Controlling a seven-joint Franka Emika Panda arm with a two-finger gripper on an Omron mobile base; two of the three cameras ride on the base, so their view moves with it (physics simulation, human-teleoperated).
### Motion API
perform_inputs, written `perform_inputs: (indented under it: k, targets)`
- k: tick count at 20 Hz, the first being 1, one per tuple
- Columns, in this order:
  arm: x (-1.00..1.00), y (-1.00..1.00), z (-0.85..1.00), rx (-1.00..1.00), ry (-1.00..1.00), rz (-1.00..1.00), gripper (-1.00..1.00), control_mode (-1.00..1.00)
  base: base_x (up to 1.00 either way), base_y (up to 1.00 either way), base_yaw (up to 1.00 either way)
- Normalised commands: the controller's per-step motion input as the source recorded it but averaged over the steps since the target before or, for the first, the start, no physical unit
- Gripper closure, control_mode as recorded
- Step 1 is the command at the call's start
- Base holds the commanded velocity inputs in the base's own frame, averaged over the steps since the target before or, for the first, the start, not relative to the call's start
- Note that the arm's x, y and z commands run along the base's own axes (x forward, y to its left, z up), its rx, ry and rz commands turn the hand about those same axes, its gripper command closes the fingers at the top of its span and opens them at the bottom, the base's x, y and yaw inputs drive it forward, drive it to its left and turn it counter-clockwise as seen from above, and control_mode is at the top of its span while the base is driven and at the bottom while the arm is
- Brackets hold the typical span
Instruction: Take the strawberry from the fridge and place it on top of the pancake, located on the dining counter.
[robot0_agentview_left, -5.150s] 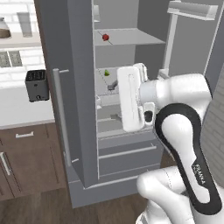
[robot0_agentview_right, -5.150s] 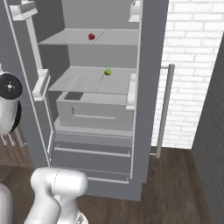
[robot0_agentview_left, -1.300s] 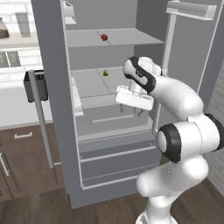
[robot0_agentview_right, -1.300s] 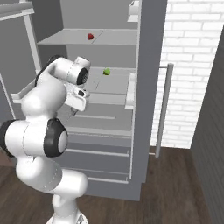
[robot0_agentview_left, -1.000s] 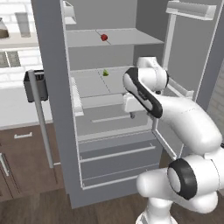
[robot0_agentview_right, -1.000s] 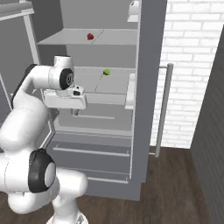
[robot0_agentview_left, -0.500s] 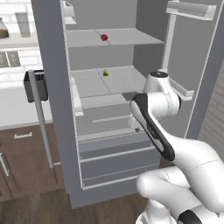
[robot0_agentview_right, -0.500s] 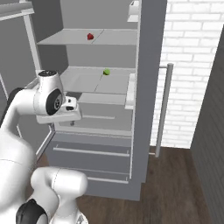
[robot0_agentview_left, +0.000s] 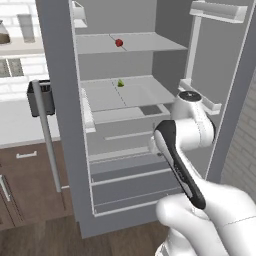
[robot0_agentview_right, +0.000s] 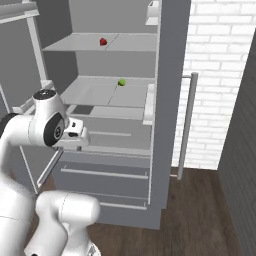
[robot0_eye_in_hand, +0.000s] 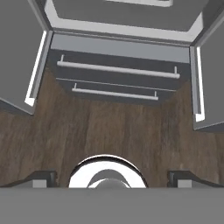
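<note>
The fridge (robot0_agentview_left: 125, 125) stands with both upper doors swung wide, its two drawers (robot0_eye_in_hand: 116, 78) shut below. The strawberry (robot0_agentview_left: 119, 43) sits on the top shelf (robot0_agentview_left: 145, 42), towards the back, alone and apart from anything else. One shelf lower lies a small green wedge (robot0_agentview_left: 120, 83), also near the back wall. In the right base view the same pair show as the red fruit (robot0_agentview_right: 103, 41) above and the green piece (robot0_agentview_right: 121, 82) below.

The arm is folded in front of the fridge, level with the crisper bin, and the hand points down at the wooden floor (robot0_eye_in_hand: 109, 131) before the drawers. The gripper (robot0_eye_in_hand: 112, 177) has its jaws spread fully apart with nothing between them; the two dark fingertips (robot0_eye_in_hand: 41, 177) stand at the far edges of the hand view. From the base views the jaws themselves are hard to make out behind the wrist. A dark toaster (robot0_agentview_left: 40, 97) rests on the tabletop left of the fridge.
</note>
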Motion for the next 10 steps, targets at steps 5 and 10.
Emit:
perform_inputs:
  k: [5,10]
  targets:
    - [-0.15,-0.13,0.00,0.00,-0.09,0.00,-1.00,-1.00,0.00,0.00,0.00]
    - [0.00,0.00,0.00,0.00,0.00,0.00,-1.00,-1.00,0.00,0.00,0.00]
